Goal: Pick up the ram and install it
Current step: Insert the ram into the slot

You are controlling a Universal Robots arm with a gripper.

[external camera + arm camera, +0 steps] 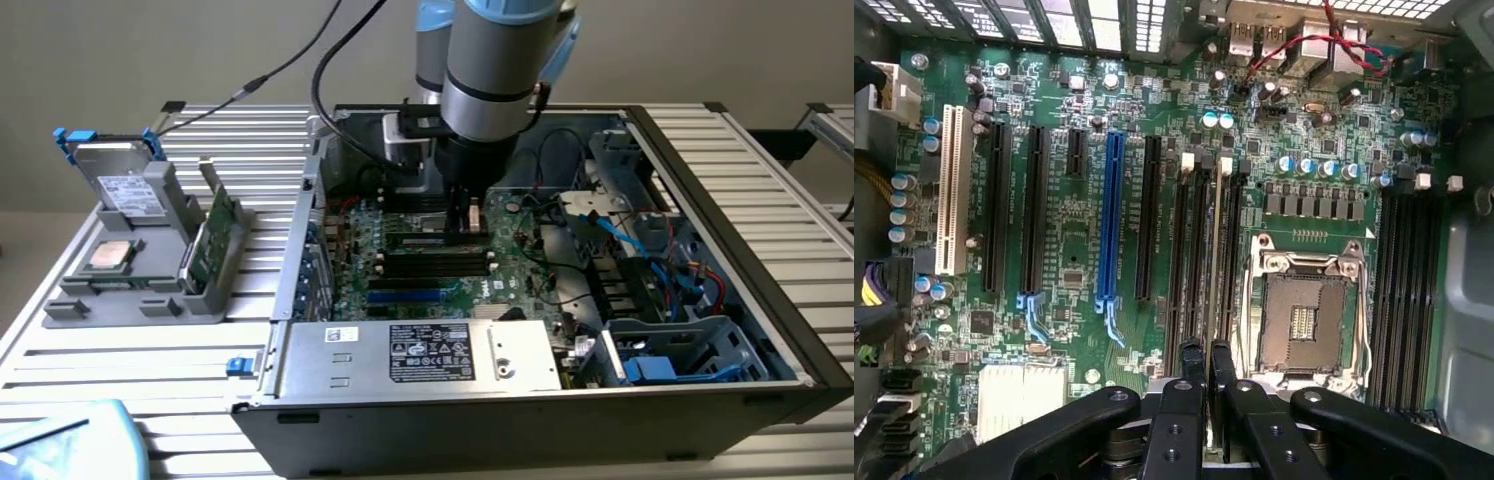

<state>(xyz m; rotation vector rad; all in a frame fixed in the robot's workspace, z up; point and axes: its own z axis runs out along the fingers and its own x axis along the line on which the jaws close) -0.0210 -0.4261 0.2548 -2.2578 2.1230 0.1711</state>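
End effector (1207, 350) pinching ram (1212, 255) edge-on over motherboard (1074, 230) slots; open case (747, 395) on slatted metal table (147, 360), grey wall.

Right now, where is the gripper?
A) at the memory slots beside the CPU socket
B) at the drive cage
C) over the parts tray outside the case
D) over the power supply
A: the gripper is down inside the case over the black memory slots next to the CPU socket, with its fingers closed on the ram, which is seen edge-on.
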